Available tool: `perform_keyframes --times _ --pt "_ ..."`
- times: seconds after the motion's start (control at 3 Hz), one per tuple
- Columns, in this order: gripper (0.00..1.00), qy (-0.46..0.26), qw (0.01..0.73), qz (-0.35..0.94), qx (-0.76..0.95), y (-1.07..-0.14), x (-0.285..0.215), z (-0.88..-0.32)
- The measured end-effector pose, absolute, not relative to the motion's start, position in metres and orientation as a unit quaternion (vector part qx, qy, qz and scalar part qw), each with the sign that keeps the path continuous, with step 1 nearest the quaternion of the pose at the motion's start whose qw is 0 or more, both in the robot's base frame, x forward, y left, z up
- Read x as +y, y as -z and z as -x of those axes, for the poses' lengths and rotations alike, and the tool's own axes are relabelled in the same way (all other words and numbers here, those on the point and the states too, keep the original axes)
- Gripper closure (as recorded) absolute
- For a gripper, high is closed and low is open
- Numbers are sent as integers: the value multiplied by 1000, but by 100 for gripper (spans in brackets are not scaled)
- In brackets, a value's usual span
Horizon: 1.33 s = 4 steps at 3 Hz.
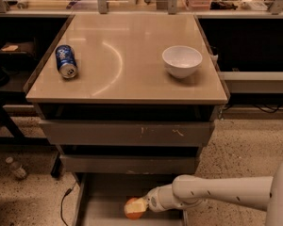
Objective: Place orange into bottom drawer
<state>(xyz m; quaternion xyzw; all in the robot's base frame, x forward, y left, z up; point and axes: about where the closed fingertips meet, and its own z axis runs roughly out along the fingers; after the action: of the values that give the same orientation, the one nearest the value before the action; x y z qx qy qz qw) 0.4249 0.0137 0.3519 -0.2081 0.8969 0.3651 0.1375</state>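
The orange (pixel 131 211) is low inside the open bottom drawer (pixel 101 206), near the middle of its grey floor, at the bottom of the camera view. My gripper (pixel 137 205) reaches in from the right on a white arm and is shut on the orange. Whether the orange touches the drawer floor, I cannot tell. The two upper drawers (pixel 127 133) with scratched grey fronts are closed above it.
A blue soda can (pixel 66 61) lies on its side at the table top's left. A white bowl (pixel 182 61) stands at the right. A small bottle (pixel 15 167) lies on the floor at the left. A black cable (pixel 63 201) runs beside the drawer.
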Motion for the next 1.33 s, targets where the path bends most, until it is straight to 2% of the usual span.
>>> perform_keyframes --times 0.33,1.33 --pt "100 -366 137 208 897 -352 14 -425" --pt "100 -358 192 141 903 -247 34 -448"
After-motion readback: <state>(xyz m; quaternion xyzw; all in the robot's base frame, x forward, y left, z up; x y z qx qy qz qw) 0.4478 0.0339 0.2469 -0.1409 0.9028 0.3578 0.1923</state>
